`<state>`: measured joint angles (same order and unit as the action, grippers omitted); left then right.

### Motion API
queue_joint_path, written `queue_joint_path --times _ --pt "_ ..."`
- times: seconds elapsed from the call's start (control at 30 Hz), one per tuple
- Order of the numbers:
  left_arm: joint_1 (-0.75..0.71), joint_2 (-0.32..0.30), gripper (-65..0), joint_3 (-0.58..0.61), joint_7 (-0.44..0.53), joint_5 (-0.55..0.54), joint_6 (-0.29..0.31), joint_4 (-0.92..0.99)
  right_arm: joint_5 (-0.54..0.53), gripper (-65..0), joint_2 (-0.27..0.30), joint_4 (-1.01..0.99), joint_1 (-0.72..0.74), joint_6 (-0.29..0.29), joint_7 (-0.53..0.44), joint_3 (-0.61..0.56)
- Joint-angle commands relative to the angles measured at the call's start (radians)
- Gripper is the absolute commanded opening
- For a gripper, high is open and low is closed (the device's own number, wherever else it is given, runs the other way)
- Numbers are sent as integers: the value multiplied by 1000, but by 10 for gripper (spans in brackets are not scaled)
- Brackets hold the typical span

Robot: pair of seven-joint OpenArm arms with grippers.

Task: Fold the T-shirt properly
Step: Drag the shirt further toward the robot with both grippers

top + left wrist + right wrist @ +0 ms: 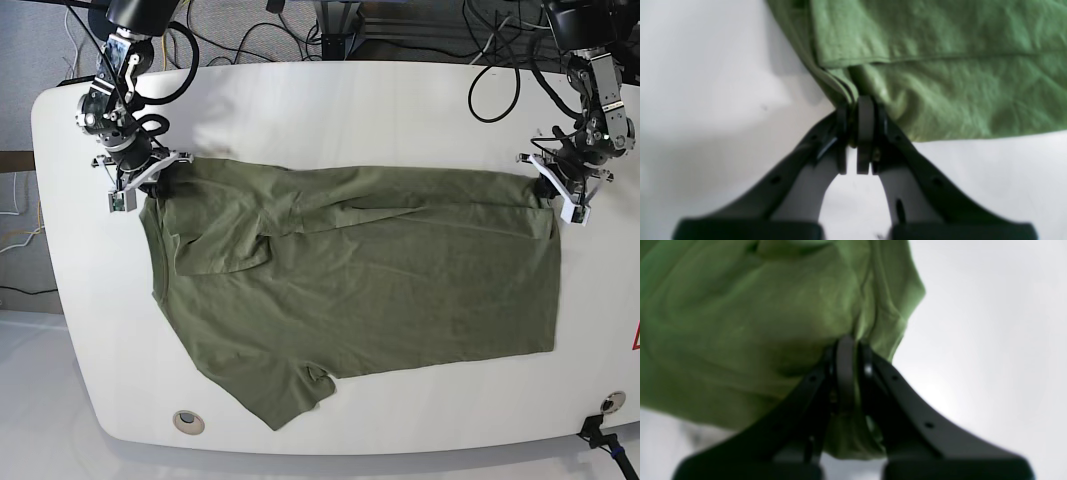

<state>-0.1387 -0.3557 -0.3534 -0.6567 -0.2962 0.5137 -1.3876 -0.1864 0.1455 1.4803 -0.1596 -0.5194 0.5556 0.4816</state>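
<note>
The olive-green T-shirt (380, 270) lies spread on the white table, neck end toward the base view's left and hem toward its right. Its far long edge is folded over, and one sleeve (300, 385) sticks out at the front. My left gripper (548, 192) is at the far right corner, and in the left wrist view it (856, 106) is shut on the layered cloth edge (840, 90). My right gripper (155, 185) is at the far left corner. The right wrist view shows it (850, 346) shut on bunched cloth (740, 323).
The table (350, 110) has rounded edges. Cables (330, 30) run behind its far edge. A round fitting (186, 421) sits near the front left edge and another (612, 402) near the front right.
</note>
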Motion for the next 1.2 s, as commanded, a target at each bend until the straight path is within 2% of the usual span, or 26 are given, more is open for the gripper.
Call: queue_joint_path --times 0.0,0.33,0.47,0.6,0.77,0.87,0.97,1.17 --pt "-51 -15 -650 -9 -15 2 30 -51 17 -650 9 52 -38 -2 40 2" --pt "-395 -15 -650 -54 -18 2 35 -315 17 -650 9 271 -338 0 42 4" --pt "-473 -15 -650 -82 -18 2 36 -358 17 -650 9 342 -432 0 42 4" --pt "-516 -49 -647 -82 -18 2 36 -385 17 -650 9 352 -466 -2 42 4" --pt "-513 -62 -445 -82 -18 2 35 -387 18 -650 9 351 -446 0 42 4" --pt "-499 -72 -355 -82 -18 2 35 -408 21 -645 9 351 -438 2 42 4" --pt "-468 -92 -303 -82 -19 2 35 -413 18 -493 9 351 -438 2 42 4" --pt "-411 -153 -242 -103 -19 -1 35 -445 23 -214 12 460 -446 2 42 4"
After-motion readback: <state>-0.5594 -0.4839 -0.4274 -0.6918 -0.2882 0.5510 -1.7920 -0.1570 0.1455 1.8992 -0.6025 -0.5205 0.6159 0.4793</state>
